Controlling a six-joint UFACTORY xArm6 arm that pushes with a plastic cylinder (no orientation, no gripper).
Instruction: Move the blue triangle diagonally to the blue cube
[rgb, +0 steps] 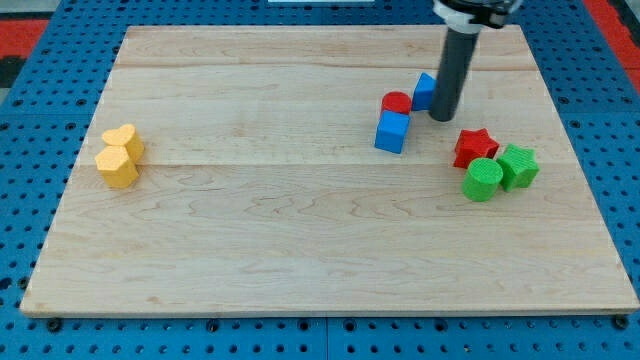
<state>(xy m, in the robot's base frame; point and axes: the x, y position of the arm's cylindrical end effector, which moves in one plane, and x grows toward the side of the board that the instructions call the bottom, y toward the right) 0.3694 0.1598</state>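
The blue cube (392, 131) sits right of the board's middle, in the upper half. A red round block (397, 102) touches its top edge. The blue triangle (425, 91) lies just to the right of the red round block, up and to the right of the blue cube, and is partly hidden by my rod. My tip (442, 117) stands on the board right against the blue triangle's right side, a little to the right of the blue cube.
A red star-shaped block (474, 147), a green round block (483, 180) and a green star-shaped block (518, 166) cluster at the view's right. Two yellow blocks (119, 156) sit together at the view's left. The wooden board (300, 230) lies on a blue pegboard.
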